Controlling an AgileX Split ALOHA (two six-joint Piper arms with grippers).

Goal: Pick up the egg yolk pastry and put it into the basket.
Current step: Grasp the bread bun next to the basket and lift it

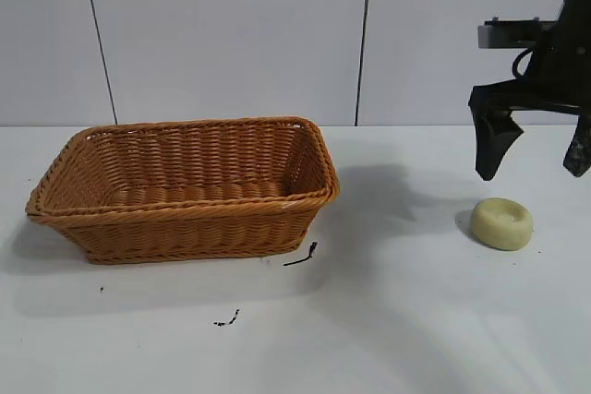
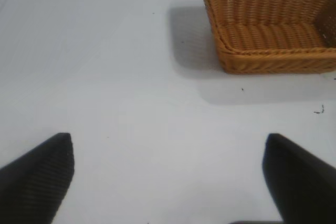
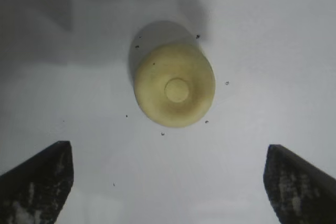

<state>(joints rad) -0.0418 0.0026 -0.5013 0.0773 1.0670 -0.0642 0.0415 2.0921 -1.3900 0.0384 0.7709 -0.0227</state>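
Note:
The egg yolk pastry (image 1: 502, 223), a pale yellow-green puck with a dimple, lies on the white table at the right. In the right wrist view the pastry (image 3: 174, 85) lies ahead of the fingertips. My right gripper (image 1: 534, 161) hangs open and empty above and slightly behind it; in its own view the gripper (image 3: 169, 179) has its jaws wide apart. The basket (image 1: 185, 186), orange-brown wicker, stands empty at the left and shows in the left wrist view (image 2: 273, 27). My left gripper (image 2: 168, 174) is open over bare table, out of the exterior view.
Small dark crumbs (image 1: 301, 256) lie on the table in front of the basket, and more specks (image 1: 227, 319) nearer the front. A white panelled wall stands behind the table.

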